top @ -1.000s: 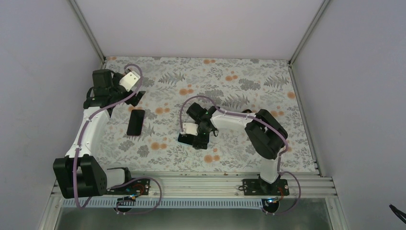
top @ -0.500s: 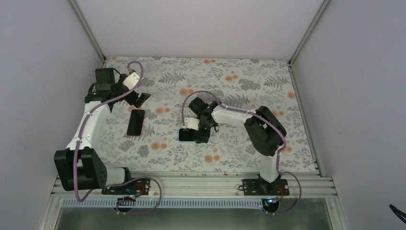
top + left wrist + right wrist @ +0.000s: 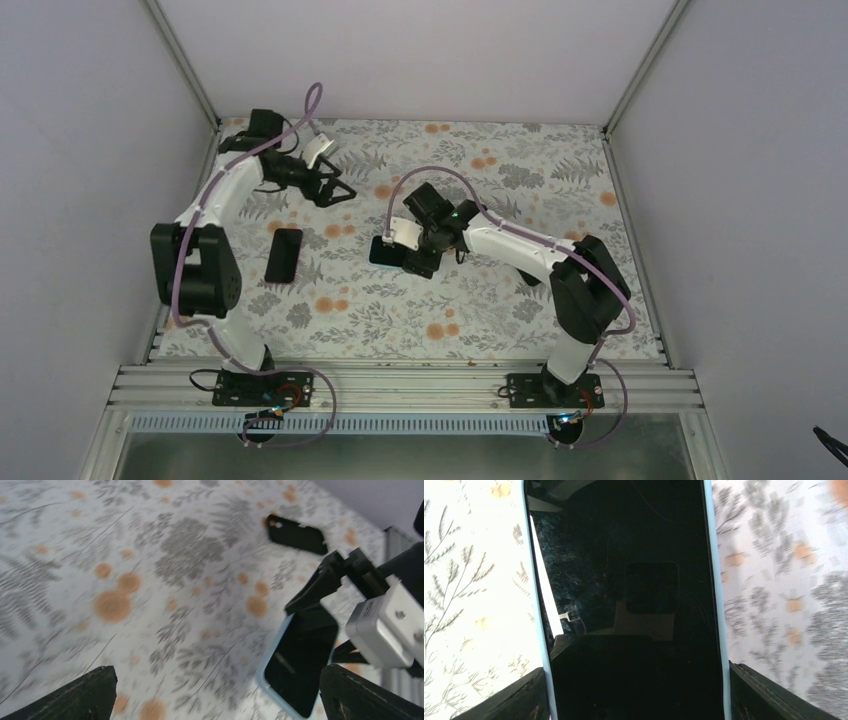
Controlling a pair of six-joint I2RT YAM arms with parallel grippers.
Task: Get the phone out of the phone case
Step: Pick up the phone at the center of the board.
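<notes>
Angling forward-left, the right end effector [image 3: 400, 255] clasps the phone [image 3: 634, 580].

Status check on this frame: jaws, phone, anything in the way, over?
Left gripper: jaws open, empty. Right gripper: jaws shut on phone, still inside its blue case. Second black phone or case lies apart, not blocking.

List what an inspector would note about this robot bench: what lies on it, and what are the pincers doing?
Surface: floral cloth, lying flat.
Job's things: cased phone, light blue case, dark screen, apparently lifted off the cloth.
Clutter: black slab flat near the left arm; phone or case, cannot tell.
Pincers: right pincer closed on the cased phone's long edges; left pincer open, holding nothing.
Cables: purple cables looping along both arms.
Surroundings: pale walls; metal rail at the near edge.
</notes>
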